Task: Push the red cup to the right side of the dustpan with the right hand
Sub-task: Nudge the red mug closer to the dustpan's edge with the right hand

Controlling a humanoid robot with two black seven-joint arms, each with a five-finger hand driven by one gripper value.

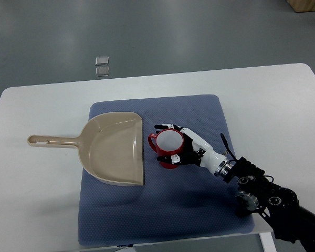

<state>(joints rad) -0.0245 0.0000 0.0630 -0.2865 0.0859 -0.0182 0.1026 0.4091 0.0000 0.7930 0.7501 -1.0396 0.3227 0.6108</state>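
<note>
A white desk [37, 105] carries a blue mat [199, 210]. On the mat lies a beige dustpan [113, 152] (handle pointing left). Just right of it stands the red cup [168, 148], upright, the right hand [186, 146] curled around it.

Lab-like room: white table [283, 100], grey polished floor [147, 31].

Right hand [185, 147] cupping red cup [168, 148], just right of dustpan [115, 148]
</note>
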